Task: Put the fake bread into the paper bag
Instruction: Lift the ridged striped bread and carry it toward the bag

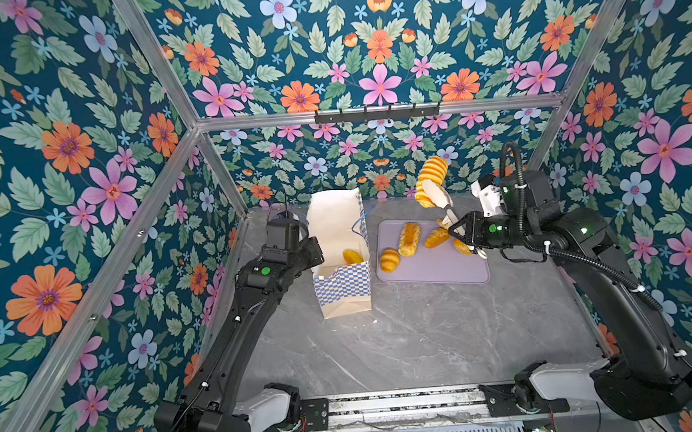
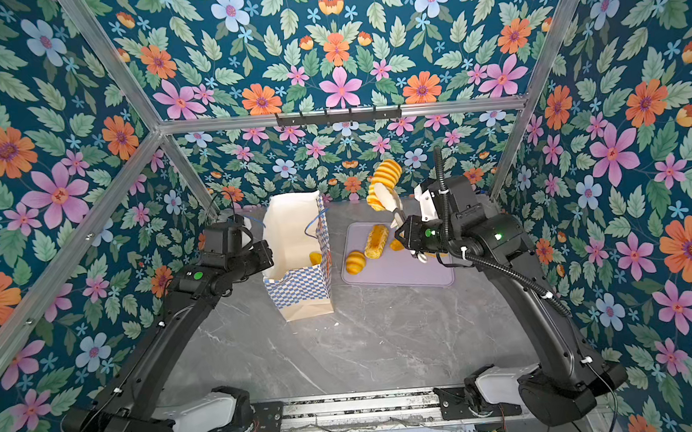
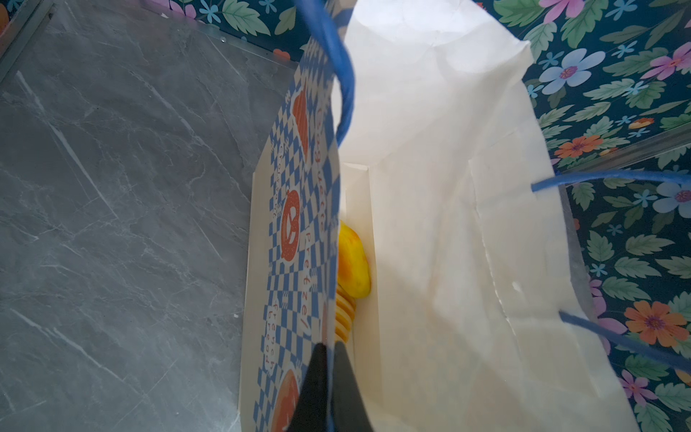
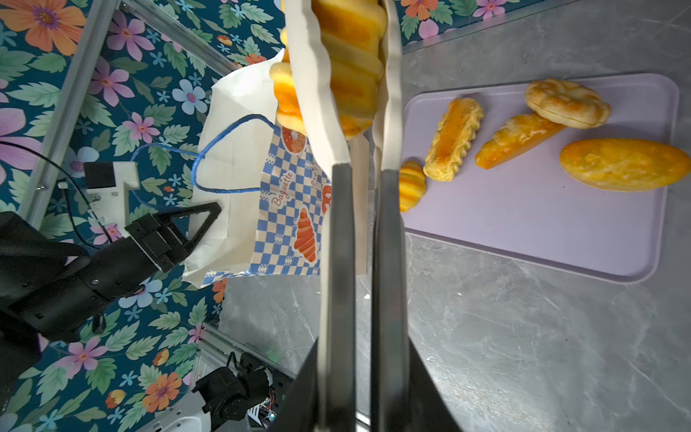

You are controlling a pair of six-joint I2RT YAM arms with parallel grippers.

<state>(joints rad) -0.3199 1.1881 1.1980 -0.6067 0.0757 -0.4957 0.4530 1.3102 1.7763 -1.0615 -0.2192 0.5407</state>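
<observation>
Nearest the arms' bases is the grey marble table (image 1: pixel 407 338). Farther in, at about 11 o'clock from its middle, the paper bag (image 1: pixel 343 286) stands upright with its mouth open. The left gripper (image 3: pixel 331 348) is clenched on the rim of the bag's 9 o'clock wall (its black fingers pinch paper and nothing else). Down inside the bag lie a smooth yellow bun (image 3: pixel 353 262) and a ridged piece (image 3: pixel 344 314) touching it.

At 3 o'clock from the bag, just beside it, the lilac tray (image 1: pixel 435 271) lies flat on the table. It carries a small ridged bun (image 1: pixel 390 260) near its 9 o'clock edge, then a long frilled loaf (image 1: pixel 409 239) and a wedge pastry (image 1: pixel 437 237). The right wrist view also shows a ring pastry (image 4: pixel 568 103) against the wedge's end and an oval loaf (image 4: pixel 624 164) lying apart.

Farthest off, the right gripper (image 1: pixel 429 188) grasps a ridged loaf (image 1: pixel 432 168) between its long pale fingers (image 4: pixel 316 93). The loaf is held aloft, nearly upright. It sits at about 2 o'clock from the bag's mouth and clear of it. In both top views it shows past the tray's far edge, against the flowered back wall (image 1: pixel 373 148).
</observation>
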